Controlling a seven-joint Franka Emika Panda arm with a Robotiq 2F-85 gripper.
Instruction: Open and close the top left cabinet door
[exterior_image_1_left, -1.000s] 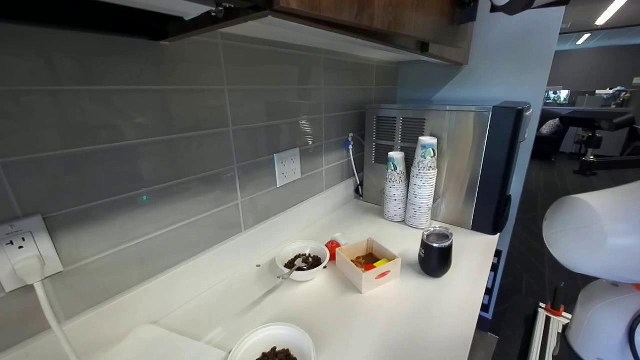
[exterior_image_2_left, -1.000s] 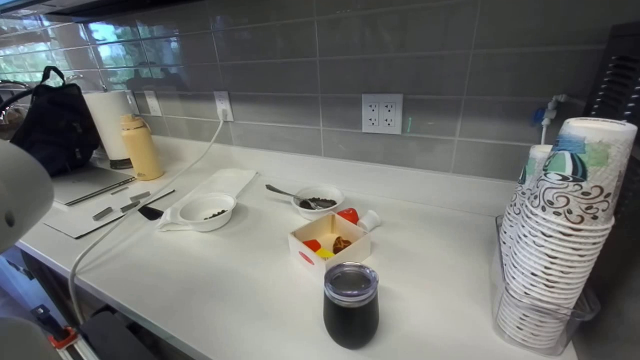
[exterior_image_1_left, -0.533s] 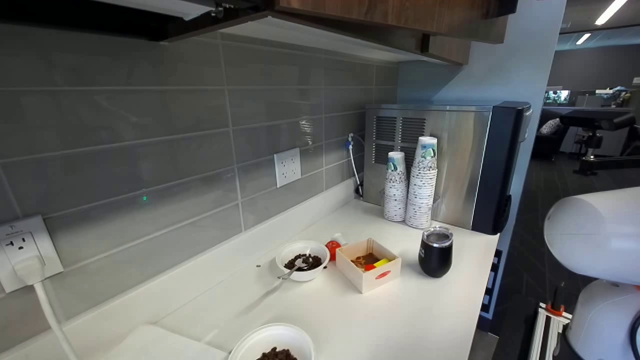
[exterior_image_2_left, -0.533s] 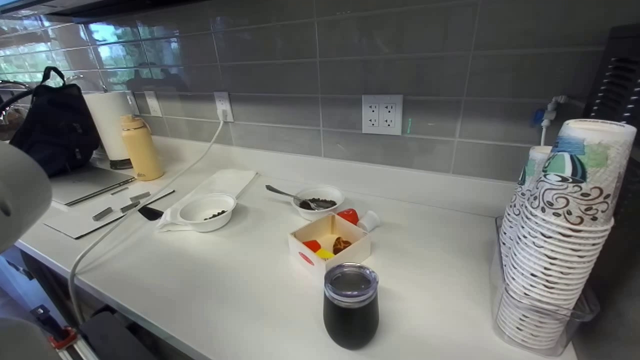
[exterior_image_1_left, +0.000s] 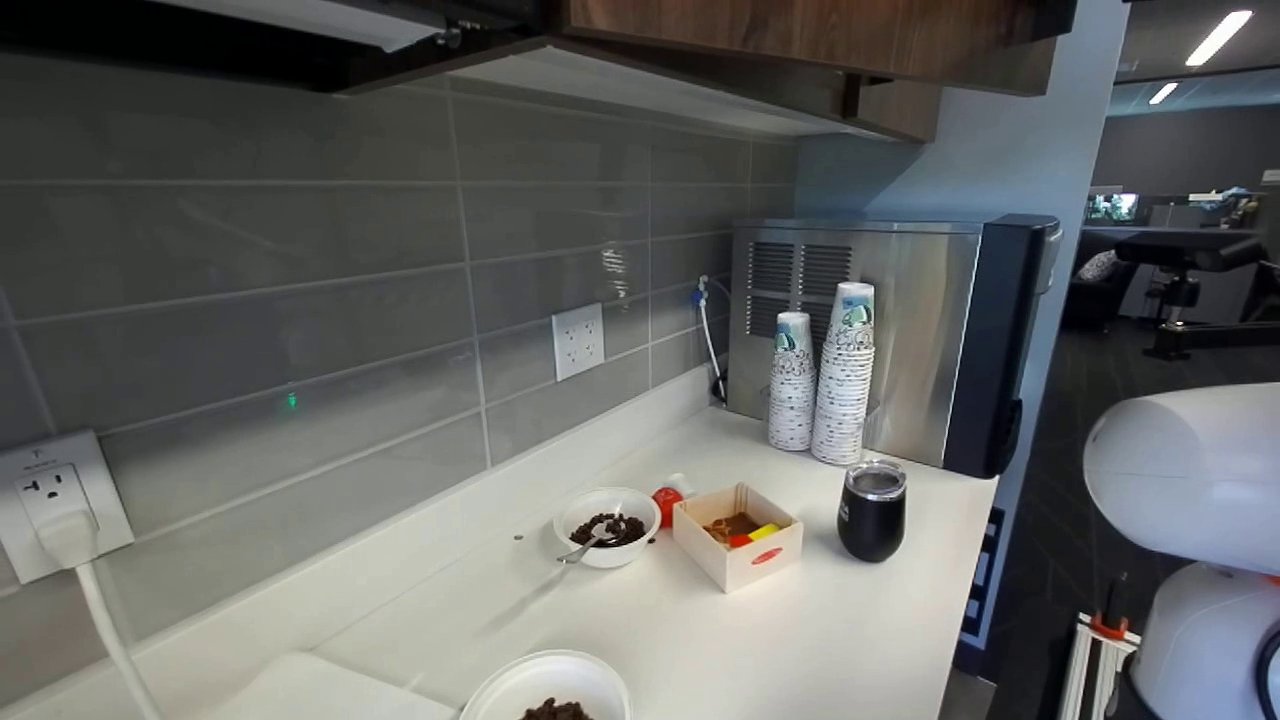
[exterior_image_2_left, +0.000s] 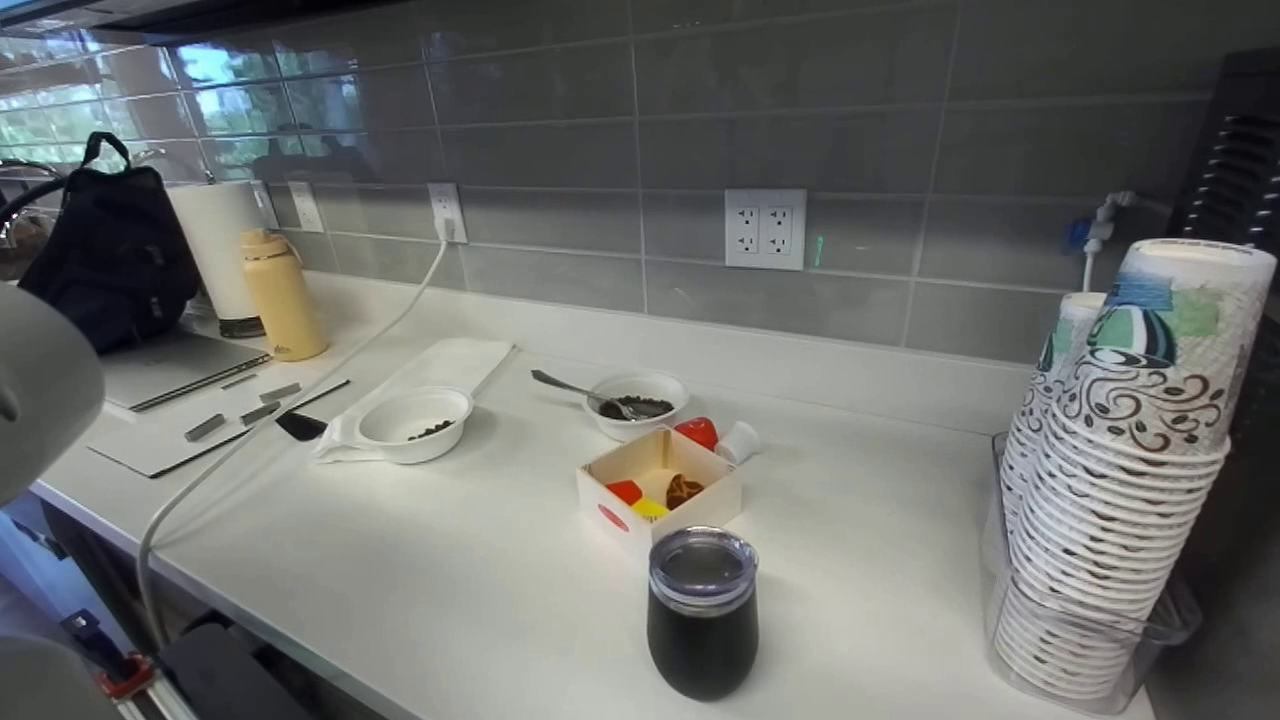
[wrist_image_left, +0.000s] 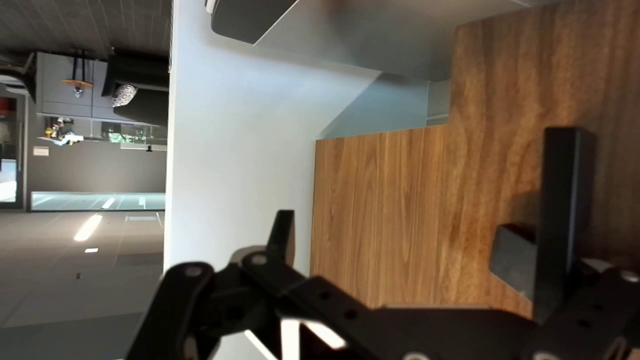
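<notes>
The door stands ajar, well above the box: opening looks begun, closing is left. The gripper is spread wide by the door; I cannot tell whether it touches. In the box lie red, yellow and brown pieces. Just beside the box, a bowl holds dark bits and a spoon; farther off, another bowl has more bits. Near the box, the mug is lidded, contents unclear.
</notes>
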